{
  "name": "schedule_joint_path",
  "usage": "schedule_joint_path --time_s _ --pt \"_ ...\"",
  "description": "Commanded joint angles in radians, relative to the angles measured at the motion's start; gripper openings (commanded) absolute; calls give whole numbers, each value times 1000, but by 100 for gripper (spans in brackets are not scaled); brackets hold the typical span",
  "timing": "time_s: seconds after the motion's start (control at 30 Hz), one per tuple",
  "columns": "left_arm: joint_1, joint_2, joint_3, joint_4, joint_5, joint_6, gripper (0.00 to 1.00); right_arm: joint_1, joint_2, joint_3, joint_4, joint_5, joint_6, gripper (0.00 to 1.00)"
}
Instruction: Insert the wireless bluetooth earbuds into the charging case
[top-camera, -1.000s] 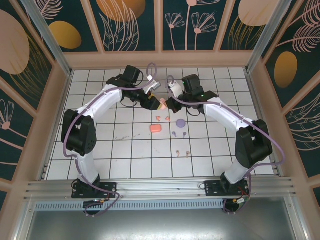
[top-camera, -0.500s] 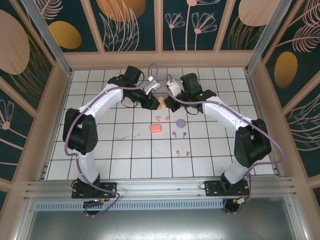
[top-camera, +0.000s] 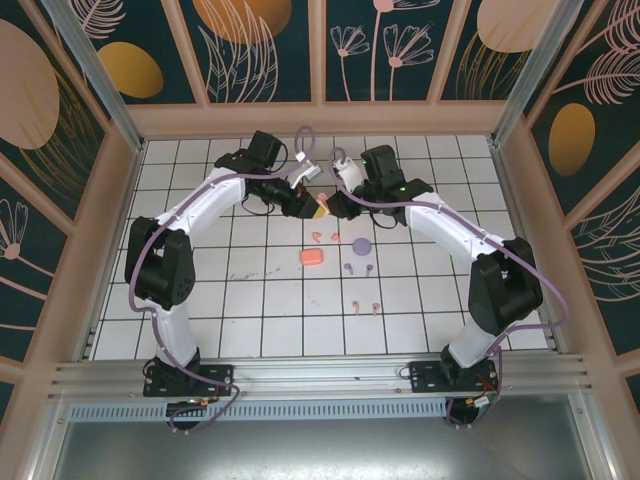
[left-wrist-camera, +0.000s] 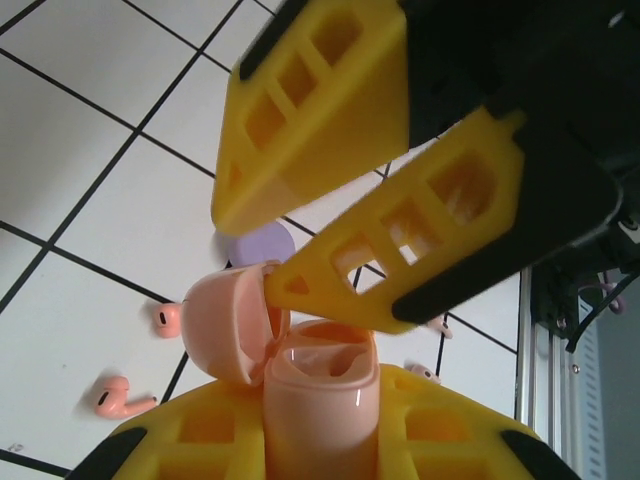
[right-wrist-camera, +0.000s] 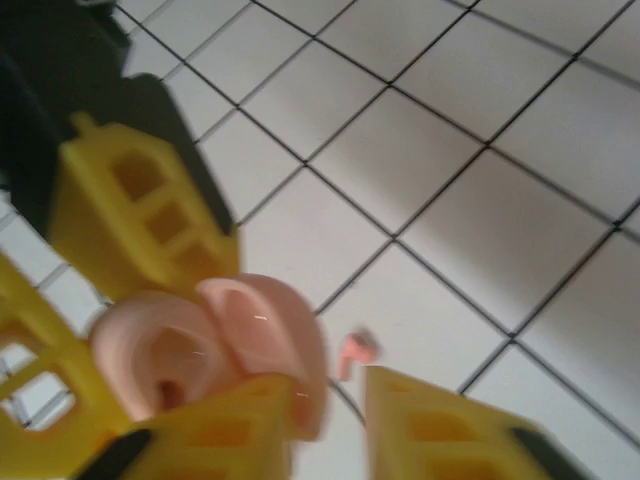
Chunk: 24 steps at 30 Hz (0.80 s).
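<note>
the left wrist view reveals left tool (left-wrist-camera: 320, 442) clamped on open pink case (left-wrist-camera: 320, 385), right tool (left-wrist-camera: 250, 250) apart at its lid (left-wrist-camera: 228, 322).

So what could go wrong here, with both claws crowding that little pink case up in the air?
The pink case is pinched by the left gripper alone, off the table; a nudge from the right gripper could twist it loose. One of its fingers seems to touch the open lid, so it might flip it shut or strain the hinge. A dropped case could scatter the earbuds lying on the tiles below.
</note>
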Motion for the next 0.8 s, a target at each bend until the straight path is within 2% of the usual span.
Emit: schedule_joint_path --time_s 0.0,0.1,0.2,0.3,0.53,0.77 --pt "2 -65 -73 165 -2 -66 0 4 -77 -4 19 11 71 42" --pt "26 -136 -185 350 -3 -162 0 0 -171 -97 30 22 142 53" --pt "53 -216 -299 526 -10 -256 0 1 -269 -209 46 48 240 59" --pt "59 -282 -389 653 -51 -327 0 13 -336 -293 15 123 351 59" --pt "59 -445 -627 1004 -234 -460 0 187 -392 -404 -102 379 633 59" --pt "55 -527 -848 1351 -274 -489 0 310 -473 -493 -145 500 879 58"
